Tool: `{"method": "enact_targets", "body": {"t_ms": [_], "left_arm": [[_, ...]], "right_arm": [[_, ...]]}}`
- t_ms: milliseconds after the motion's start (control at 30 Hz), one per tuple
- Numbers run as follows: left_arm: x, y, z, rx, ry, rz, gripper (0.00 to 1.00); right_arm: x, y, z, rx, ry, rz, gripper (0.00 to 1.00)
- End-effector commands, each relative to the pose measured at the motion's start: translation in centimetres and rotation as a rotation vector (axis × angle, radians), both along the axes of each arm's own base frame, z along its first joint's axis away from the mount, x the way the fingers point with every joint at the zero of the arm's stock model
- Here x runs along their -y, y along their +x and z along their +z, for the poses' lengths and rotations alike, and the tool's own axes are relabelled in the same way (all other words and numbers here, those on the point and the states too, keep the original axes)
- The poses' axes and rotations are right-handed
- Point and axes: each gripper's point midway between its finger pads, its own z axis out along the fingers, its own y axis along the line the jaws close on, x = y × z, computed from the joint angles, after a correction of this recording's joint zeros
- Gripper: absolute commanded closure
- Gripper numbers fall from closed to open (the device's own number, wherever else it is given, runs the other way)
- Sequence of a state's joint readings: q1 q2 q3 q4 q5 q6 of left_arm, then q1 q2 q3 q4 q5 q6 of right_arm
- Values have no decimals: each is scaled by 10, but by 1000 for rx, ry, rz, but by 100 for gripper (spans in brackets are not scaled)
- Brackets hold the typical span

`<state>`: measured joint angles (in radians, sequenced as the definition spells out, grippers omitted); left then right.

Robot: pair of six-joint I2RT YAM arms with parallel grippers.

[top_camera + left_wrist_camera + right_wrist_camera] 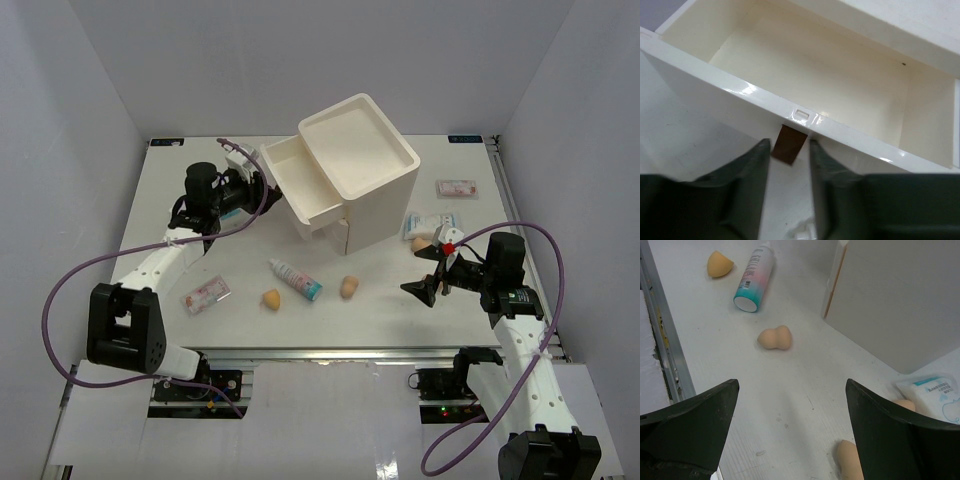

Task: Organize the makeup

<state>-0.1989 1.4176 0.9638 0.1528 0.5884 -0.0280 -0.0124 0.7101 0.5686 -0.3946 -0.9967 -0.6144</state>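
The cream drawer box [365, 170] is standing with its open drawer [840, 85] right before the left hand [788, 150], whose fingers are sitting parted either side of the dark red knob [788, 144]. The right hand [791, 385] is hanging spread wide over the tabletop [805, 405], the teal-capped tube [754, 276] and a tan sponge [774, 338] lying ahead of it

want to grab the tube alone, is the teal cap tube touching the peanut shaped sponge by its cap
Apart. The right wrist view shows a strip of table between the tube and the sponge; the top view agrees.
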Motion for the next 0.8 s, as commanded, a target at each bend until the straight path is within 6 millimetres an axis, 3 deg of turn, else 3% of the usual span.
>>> {"method": "enact_targets", "body": {"t_ms": [0, 167, 367, 567, 767], "left_arm": [[5, -7, 37, 53, -66, -24, 33], [1, -12, 44, 37, -84, 6, 14], [-15, -20, 56, 30, -102, 111, 2], [-33, -39, 61, 15, -131, 211, 2], [-30, -73, 58, -44, -196, 182, 2]], "right_arm": [[-1, 3, 13, 54, -6, 9, 6], [0, 4, 10, 48, -9, 8, 7], [0, 3, 7, 38, -12, 15, 7], [1, 6, 2, 16, -29, 12, 7], [9, 15, -4, -30, -85, -21, 6]]}}
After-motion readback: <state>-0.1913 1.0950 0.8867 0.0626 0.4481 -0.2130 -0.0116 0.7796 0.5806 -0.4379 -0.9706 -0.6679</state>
